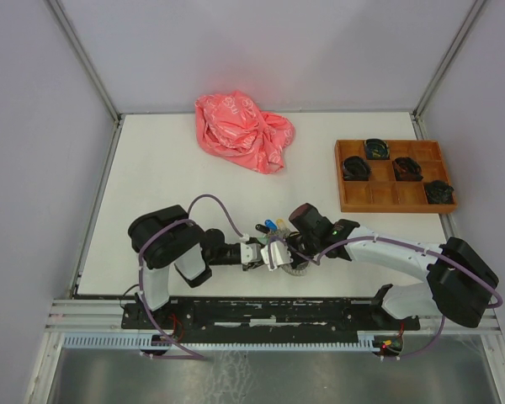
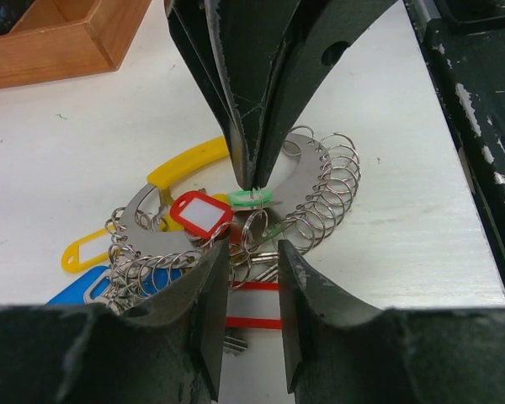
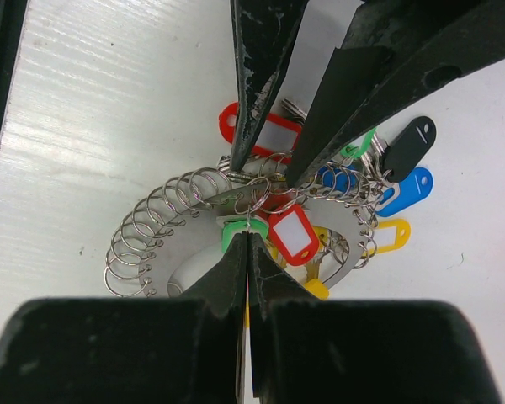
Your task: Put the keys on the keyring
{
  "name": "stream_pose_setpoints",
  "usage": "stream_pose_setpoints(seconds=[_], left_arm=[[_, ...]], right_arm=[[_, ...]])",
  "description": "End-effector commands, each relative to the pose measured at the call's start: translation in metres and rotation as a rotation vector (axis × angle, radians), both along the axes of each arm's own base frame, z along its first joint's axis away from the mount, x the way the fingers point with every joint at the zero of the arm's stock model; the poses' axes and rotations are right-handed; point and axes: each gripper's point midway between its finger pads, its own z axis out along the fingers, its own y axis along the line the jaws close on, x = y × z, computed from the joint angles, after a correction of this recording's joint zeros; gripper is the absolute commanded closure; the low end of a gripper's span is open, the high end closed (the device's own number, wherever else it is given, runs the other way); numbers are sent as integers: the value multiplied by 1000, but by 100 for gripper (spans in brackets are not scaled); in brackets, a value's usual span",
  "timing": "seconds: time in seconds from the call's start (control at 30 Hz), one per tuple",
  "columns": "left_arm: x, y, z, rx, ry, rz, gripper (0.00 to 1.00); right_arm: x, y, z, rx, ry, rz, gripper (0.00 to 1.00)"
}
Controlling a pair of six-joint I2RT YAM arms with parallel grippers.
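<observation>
Steel keyring point(image 2: 313, 178), oval green tag point(image 2: 251, 199)

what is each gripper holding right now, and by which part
The right gripper is shut on the green tag, at its ring end. The left gripper straddles the ringed metal holder; whether it grips it cannot be told.

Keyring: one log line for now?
right gripper shut on green tag | left gripper straddling ring, grip unclear | keyring on table

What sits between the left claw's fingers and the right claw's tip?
Left wrist view: small split rings, with a red-framed tag just beside them, between left claw and right claw, shut at the green tag.
</observation>
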Motion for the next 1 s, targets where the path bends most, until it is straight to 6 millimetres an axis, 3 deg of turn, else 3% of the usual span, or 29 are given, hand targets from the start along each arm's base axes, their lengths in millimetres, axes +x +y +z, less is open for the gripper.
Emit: stream_pose_setpoints(seconds=[0.0,0.23,0.97], left_arm=[[19,-13,43,-137,-195,26,62],[19,-6,42,-138,-161,45,61],[5,-9,75,-214,-189,-31,62]], right_arm=[[14,26,25,86,-60,21,99],[19,21,29,112,-85,-41,99],[13,10,39,178,-142,-29,99]])
